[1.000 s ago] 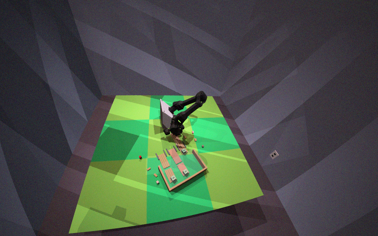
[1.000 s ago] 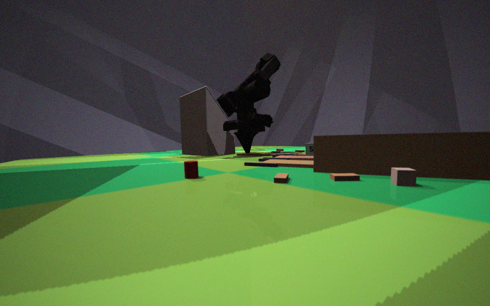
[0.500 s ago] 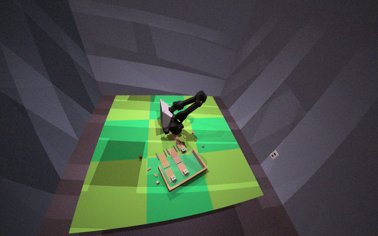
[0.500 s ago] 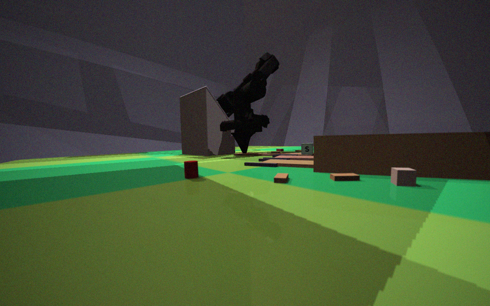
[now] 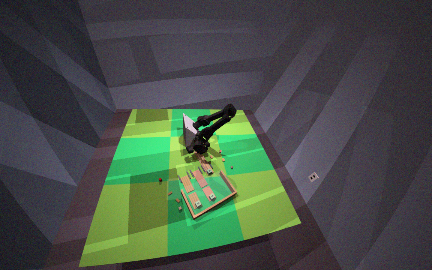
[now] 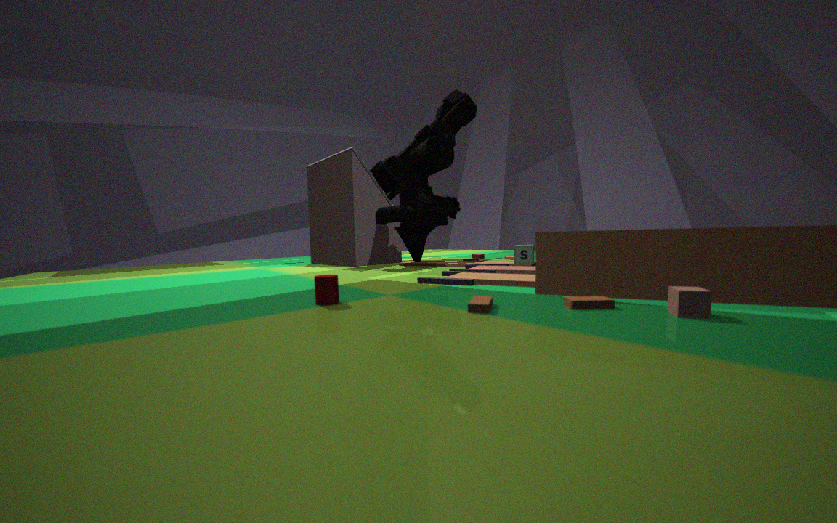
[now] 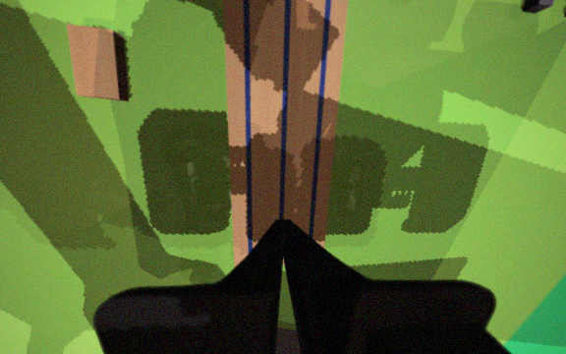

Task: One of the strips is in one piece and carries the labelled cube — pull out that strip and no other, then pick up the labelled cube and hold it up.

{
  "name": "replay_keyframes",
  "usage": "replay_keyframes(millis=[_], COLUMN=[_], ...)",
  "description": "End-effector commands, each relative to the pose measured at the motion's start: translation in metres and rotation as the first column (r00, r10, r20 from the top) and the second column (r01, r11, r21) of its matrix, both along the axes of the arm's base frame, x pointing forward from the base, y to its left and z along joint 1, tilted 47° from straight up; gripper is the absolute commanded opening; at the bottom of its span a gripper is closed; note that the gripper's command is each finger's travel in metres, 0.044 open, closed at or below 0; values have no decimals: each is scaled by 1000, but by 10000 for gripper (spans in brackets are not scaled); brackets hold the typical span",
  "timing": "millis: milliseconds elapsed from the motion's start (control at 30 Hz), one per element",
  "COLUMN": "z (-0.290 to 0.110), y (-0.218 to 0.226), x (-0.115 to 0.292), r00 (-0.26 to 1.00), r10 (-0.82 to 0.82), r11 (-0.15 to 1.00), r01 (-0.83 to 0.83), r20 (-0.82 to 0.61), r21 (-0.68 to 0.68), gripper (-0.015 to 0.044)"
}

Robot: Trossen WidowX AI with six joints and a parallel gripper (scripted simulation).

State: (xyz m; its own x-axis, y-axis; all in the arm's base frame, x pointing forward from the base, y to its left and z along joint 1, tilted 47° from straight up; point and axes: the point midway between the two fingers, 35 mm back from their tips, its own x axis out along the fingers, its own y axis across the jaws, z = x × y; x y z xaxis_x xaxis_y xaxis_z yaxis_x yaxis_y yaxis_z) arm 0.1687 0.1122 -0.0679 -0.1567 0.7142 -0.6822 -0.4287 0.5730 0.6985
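Observation:
My gripper (image 7: 282,226) (image 6: 416,261) is shut and empty, its tips down on or just above the near part of a tan strip (image 7: 265,105) (image 5: 205,164) with blue lines. This strip looks unbroken and reaches toward the arm's base. A pale cube (image 5: 209,171) (image 6: 524,254) stands on its far end; its S shows in the exterior view. A pink strip lies in two pieces (image 5: 200,179) (image 5: 207,192) with a gap; a cube (image 5: 212,195) is on the far piece. The left tan strip is also in two pieces (image 5: 187,183) (image 5: 193,198), with another cube (image 5: 198,203) on the far one.
Wooden walls (image 5: 216,204) (image 6: 694,266) edge the strips' far end and sides. Short dark rails (image 5: 188,174) flank the strips. A red cylinder (image 5: 160,179) (image 6: 326,290) and small blocks (image 5: 170,193) (image 6: 588,302) (image 7: 95,64) lie around. A pale wedge (image 6: 333,214) is by the arm's base.

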Motion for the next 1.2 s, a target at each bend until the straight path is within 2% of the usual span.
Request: replay_keyframes(millis=[0, 333, 533, 700, 833, 1167], z=[-3, -3, 27, 29, 31, 38], y=[0, 0, -28, -29, -19, -11], x=[-10, -10, 9, 8, 26, 55], r00=[1000, 1000, 1000, 1000, 997, 996], r10=[14, 14, 13, 14, 73, 77], r11=[1000, 1000, 1000, 1000, 997, 997], r01=[-14, -14, -13, -14, -73, -77], r20=[-24, -24, -21, -22, 40, 45], r21=[-12, -12, -14, -14, 0, 1], gripper=[0, 0, 0, 0, 105, 368])
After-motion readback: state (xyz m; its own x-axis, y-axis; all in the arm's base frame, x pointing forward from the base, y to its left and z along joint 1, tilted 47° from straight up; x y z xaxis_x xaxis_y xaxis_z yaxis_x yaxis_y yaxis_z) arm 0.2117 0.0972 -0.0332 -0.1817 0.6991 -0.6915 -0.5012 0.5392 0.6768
